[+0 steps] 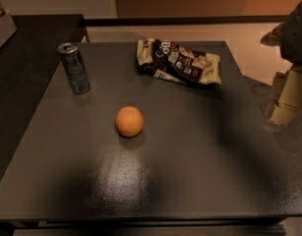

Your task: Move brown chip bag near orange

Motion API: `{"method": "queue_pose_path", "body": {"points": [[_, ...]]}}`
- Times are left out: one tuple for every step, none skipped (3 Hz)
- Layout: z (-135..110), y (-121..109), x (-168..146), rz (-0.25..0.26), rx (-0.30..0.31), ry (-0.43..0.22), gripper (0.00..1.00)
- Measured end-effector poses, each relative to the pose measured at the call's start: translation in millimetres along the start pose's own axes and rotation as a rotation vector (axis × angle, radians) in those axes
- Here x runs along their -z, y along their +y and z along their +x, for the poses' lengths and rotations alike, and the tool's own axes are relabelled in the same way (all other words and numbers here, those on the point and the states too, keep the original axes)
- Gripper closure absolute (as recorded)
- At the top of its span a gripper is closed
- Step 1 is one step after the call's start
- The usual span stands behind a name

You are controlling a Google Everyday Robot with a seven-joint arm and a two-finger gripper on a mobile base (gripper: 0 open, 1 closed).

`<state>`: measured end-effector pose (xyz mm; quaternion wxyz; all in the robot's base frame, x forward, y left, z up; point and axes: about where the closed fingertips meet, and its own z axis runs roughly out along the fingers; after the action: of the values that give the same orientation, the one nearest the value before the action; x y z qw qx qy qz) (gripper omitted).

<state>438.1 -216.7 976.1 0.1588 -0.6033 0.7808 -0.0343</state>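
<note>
One brown chip bag (179, 62) lies flat on the desk (199, 171), left of the hand (287, 98), which hangs beyond the desk's edge; its state I cannot tell. Light, soft, crinkly, probably slippery: pinch the tan end nearest the hand. The orange (129, 121) sits farther left, apart.

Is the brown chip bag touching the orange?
No: the brown chip bag lies at the far edge of the table, well apart from the orange at its middle; the gripper hangs beyond the table's right side.
</note>
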Motion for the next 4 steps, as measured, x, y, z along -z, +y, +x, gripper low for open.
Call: {"method": "queue_pose_path", "body": {"points": [[0.0, -0.2, -0.1, 0.000, -0.001, 0.000, 0.00], [-0.5, -9.6, -8.3, 0.005, -0.036, -0.018, 0.00], [-2.4, -32.6, -32.1, 0.005, -0.083, -0.057, 0.00], [-4.3, -67.9, -55.7, 0.023, -0.121, -0.115, 0.00]]}}
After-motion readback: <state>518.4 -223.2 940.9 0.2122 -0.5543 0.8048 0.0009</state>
